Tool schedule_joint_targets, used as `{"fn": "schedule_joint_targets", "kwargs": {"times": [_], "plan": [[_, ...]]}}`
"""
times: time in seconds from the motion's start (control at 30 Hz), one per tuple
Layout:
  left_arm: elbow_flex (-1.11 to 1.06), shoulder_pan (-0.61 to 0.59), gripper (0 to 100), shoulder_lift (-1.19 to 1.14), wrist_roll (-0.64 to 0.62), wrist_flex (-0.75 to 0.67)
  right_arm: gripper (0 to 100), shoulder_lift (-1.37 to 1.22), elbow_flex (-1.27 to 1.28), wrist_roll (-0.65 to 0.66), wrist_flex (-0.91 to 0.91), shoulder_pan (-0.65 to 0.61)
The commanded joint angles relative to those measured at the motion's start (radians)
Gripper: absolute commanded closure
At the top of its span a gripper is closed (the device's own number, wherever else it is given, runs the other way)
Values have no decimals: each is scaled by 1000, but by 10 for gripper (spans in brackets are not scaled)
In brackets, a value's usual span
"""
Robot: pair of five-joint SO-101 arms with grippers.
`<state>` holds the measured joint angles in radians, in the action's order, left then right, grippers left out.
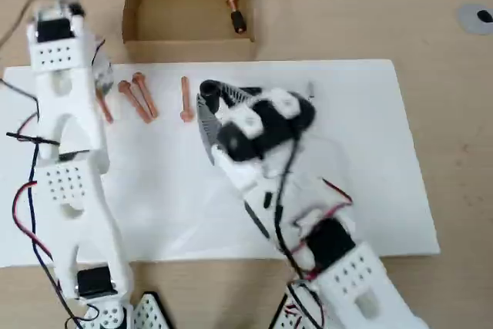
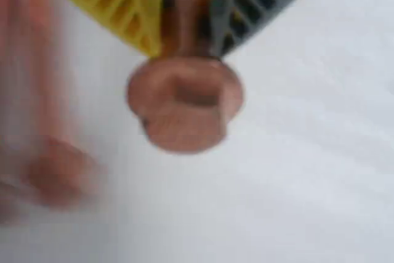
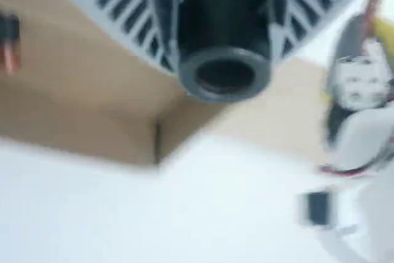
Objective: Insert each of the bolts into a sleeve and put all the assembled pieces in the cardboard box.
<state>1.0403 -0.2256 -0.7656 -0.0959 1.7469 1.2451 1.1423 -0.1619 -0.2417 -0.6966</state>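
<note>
Your left gripper (image 2: 188,41) is closed on a copper-coloured metal bolt (image 2: 184,100), at far left of the white sheet (image 1: 370,190). The right gripper (image 3: 225,53) clamps a black tubular sleeve (image 3: 225,23) nr the far middle, well apart. Risk: if axes are misaligned, the bolt hits the sleeve rim and slips.

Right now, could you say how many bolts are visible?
5 bolts: one sleeved in the cardboard box, three loose on the white sheet, one in the left gripper; more may be hidden.
</note>
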Motion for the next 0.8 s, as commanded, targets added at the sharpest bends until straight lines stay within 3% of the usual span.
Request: {"fn": "schedule_joint_targets", "kwargs": {"times": [0.0,0.1,0.3,0.43,0.6,0.77], "plan": [[-109,83,990,355,29,11,989,168,-1,21,-103,-94],[-265,138,988,621,35,8,989,285,31,23,-241,-150],[-592,181,988,1109,41,-94,989,403,120,20,-318,-151],[-919,186,988,1432,41,-253,989,420,183,17,-304,-156],[-1386,295,989,1870,41,-506,989,420,268,15,-178,-159],[-1774,381,991,2229,38,-766,989,420,326,-32,-146,-240]]}}
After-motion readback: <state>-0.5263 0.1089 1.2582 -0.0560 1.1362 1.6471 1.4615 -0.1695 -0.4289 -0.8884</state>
